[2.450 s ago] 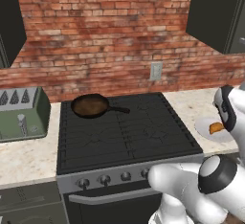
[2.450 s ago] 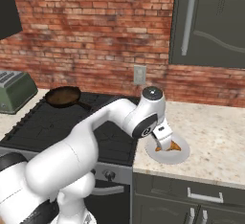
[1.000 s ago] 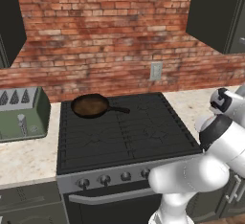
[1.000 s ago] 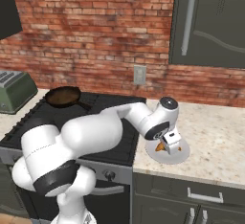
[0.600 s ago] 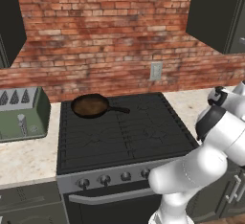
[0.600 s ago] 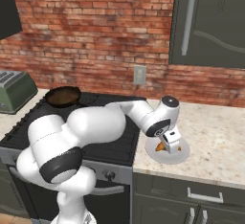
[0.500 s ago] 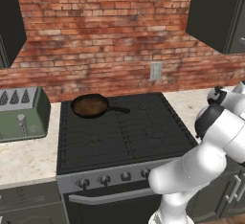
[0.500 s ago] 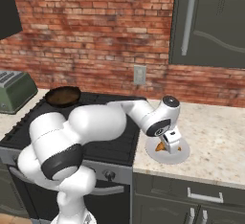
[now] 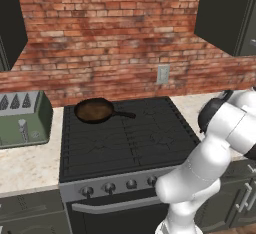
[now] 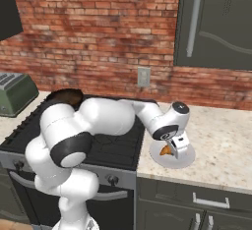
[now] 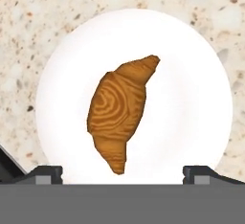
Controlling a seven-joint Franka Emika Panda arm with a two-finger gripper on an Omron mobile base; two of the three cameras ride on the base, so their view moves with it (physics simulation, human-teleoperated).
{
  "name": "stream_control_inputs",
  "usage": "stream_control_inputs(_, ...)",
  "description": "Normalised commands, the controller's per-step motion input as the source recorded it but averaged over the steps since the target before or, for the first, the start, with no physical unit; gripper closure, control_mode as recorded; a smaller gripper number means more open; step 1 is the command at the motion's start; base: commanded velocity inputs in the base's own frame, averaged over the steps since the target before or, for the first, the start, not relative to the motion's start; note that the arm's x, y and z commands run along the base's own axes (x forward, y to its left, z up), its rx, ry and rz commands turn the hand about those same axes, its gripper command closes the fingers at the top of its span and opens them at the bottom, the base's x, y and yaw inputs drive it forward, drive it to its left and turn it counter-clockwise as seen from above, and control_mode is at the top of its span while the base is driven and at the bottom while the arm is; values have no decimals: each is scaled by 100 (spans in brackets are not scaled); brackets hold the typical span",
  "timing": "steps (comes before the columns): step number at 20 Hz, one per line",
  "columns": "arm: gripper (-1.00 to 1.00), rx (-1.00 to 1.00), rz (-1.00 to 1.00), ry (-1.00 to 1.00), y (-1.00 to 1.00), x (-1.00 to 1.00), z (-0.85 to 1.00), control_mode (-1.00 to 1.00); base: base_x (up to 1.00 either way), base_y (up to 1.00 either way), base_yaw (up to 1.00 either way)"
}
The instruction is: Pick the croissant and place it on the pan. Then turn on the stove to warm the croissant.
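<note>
- Hand view: the croissant (image 11: 122,114) lies flat near the middle of a round white plate (image 11: 191,98), its long axis running from lower centre to upper right.
- The plate sits on a speckled beige counter (image 11: 28,22).
- The two dark fingertips (image 11: 45,173) rise at the bottom edge, spread wide, one on each side of the croissant and clear of it; the jaws are open and hold nothing.
- Right base view: the gripper (image 10: 175,146) points down just over the plate (image 10: 183,161), and part of the croissant (image 10: 166,151) shows as an orange lump beside the hand.
- The plate is on the counter (image 10: 221,150) just to the right of the stove (image 10: 118,148).
- Left base view: the pan (image 9: 94,110) rests on the stove's (image 9: 125,138) back left burner, its handle pointing right, with nothing inside.
- A green toaster (image 9: 22,118) stands on the counter left of the stove, and knobs (image 9: 109,187) line the grey front panel.
</note>
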Motion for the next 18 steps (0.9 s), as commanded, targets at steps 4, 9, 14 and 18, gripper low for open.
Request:
stream_control_inputs(4,-100,2,0,0,-3,22,-19,-100,0,0,0)
stream_control_inputs(9,-100,2,0,0,-1,29,-16,-100,0,0,0)
stream_control_inputs(14,-100,3,0,1,-14,16,-17,-100,0,0,0)
stream_control_inputs(18,-100,3,0,1,-26,2,-16,-100,0,0,0)
